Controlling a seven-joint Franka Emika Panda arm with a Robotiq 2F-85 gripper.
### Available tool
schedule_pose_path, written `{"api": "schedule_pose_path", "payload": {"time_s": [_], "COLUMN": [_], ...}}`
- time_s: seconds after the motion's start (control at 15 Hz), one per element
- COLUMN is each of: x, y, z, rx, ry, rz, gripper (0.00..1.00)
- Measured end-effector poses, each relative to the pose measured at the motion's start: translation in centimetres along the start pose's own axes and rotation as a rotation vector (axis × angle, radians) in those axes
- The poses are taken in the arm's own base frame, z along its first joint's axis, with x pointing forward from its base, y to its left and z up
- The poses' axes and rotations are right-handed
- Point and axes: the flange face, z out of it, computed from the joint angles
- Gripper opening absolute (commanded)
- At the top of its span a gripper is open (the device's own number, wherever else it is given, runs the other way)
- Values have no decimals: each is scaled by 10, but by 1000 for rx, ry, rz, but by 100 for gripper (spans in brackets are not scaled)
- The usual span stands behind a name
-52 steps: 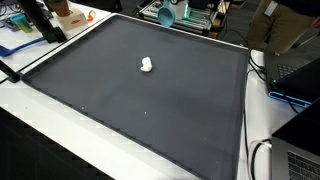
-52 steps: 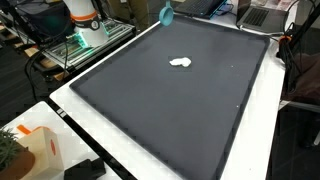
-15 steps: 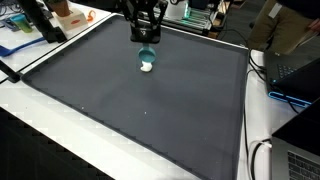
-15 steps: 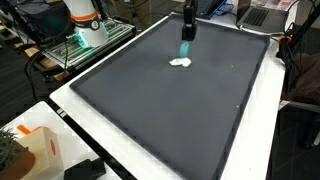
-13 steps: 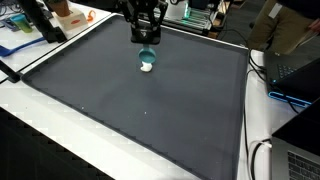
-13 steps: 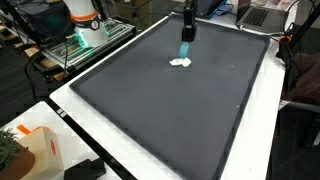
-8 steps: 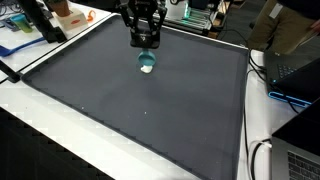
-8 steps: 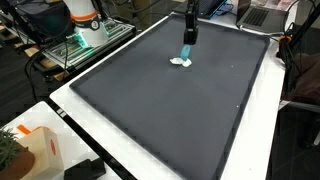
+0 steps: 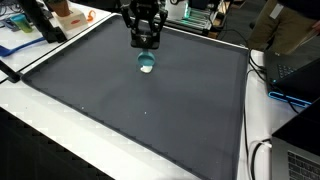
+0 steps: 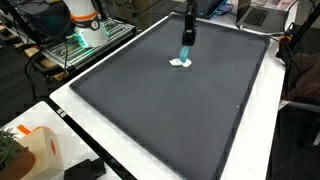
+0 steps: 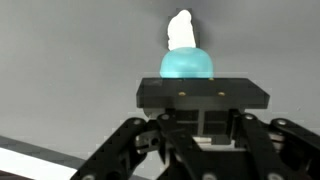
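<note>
Black gripper [image 9: 146,52], pinching a turquoise rounded object [image 11: 187,65], has lowered almost onto the white crumpled lump [image 10: 180,63] (far centre of the dark mat [image 9: 150,115]).

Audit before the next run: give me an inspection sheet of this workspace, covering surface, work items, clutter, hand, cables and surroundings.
Surface: dark mat lying flat on a white table; no spills seen.
Job's things: teal object in the hand, its lower end at a small white lump on the mat; contact cannot be told.
Clutter: orange-and-white box at the table corner, off the mat.
Hand: shut on the teal object, pointing down.
Cables: black cable on the table edge beside the mat.
Surroundings: laptop beside the table; equipment behind.
</note>
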Motion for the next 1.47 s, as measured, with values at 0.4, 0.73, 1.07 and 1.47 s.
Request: {"api": "schedule_pose_path", "payload": {"time_s": [0.4,0.73,1.07,1.47], "x": [6,8,2,-16], "y": [8,18,23,-29], "z": [9,9,-35,-143], "rx": [0,21,28,194], "ry": [15,-20,-22,148], "rz": [39,90,105,135], "gripper": [22,22,22,22]}}
